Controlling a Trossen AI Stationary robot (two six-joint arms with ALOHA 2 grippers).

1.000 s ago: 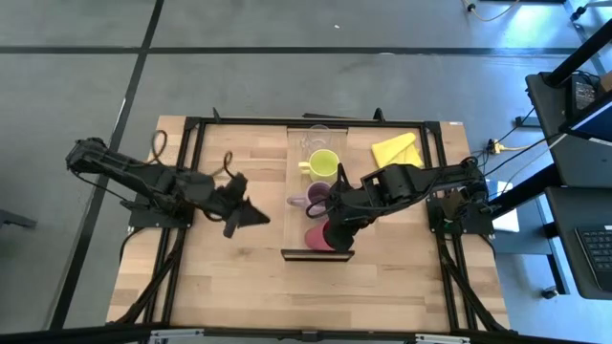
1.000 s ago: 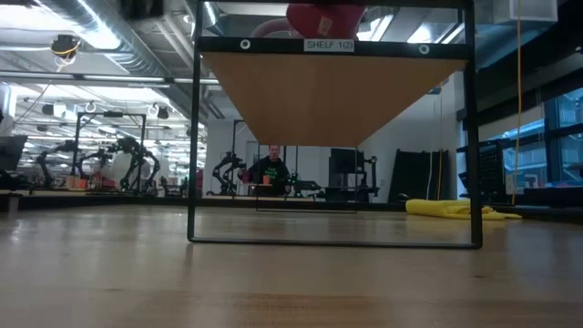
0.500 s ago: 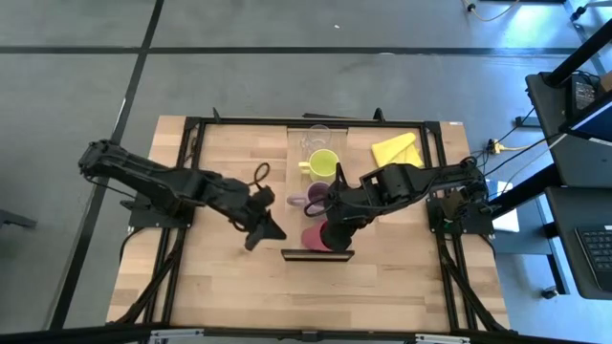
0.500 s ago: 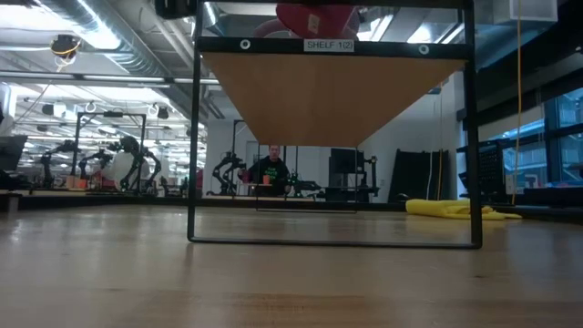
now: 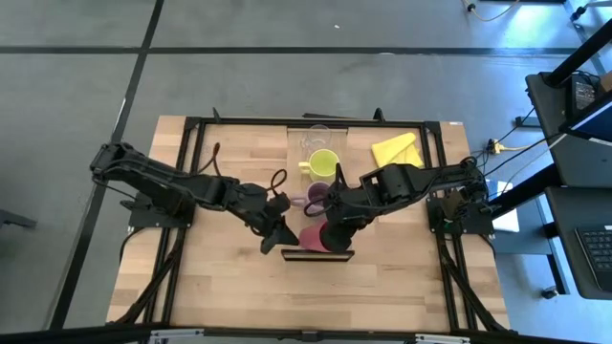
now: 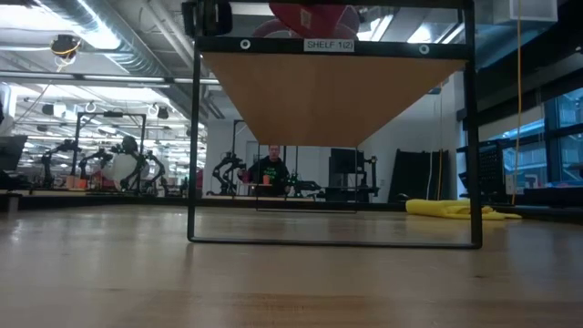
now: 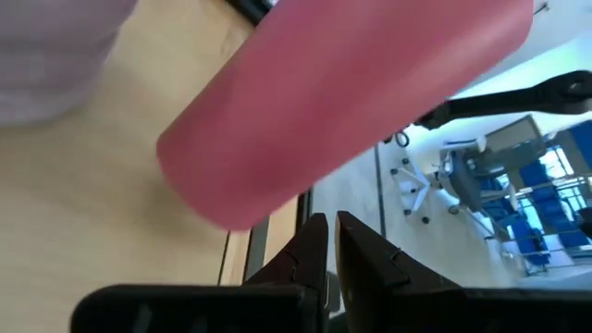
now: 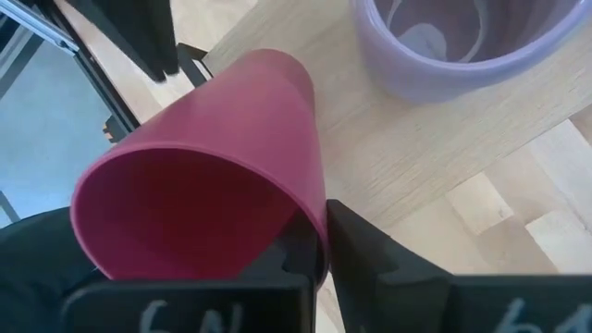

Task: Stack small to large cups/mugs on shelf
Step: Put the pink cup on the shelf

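On the raised wooden shelf stand a clear glass cup, a yellow-green mug and a purple mug in a row. My right gripper is shut on the red cup above the shelf's near end; the cup lies tilted on its side. My left gripper is shut, just left of the red cup, its tips close under the cup's side wall. My right gripper holds the red cup by its rim, one finger inside the cup and one outside. The fingers come from the table's right, slanting down. The cup is tipped, its mouth toward the gripper and its base toward the left gripper. My left gripper's shut fingertips are at the red cup's side wall; I cannot tell whether they touch it.
A yellow cloth lies on the table right of the shelf. The shelf's black frame legs stand on the tabletop. The purple mug stands just beyond the red cup.
My left gripper has moved toward the table's right and near edge, from left of the shelf up to the red cup at the shelf's near end. The red cup has kept its place in the right gripper.
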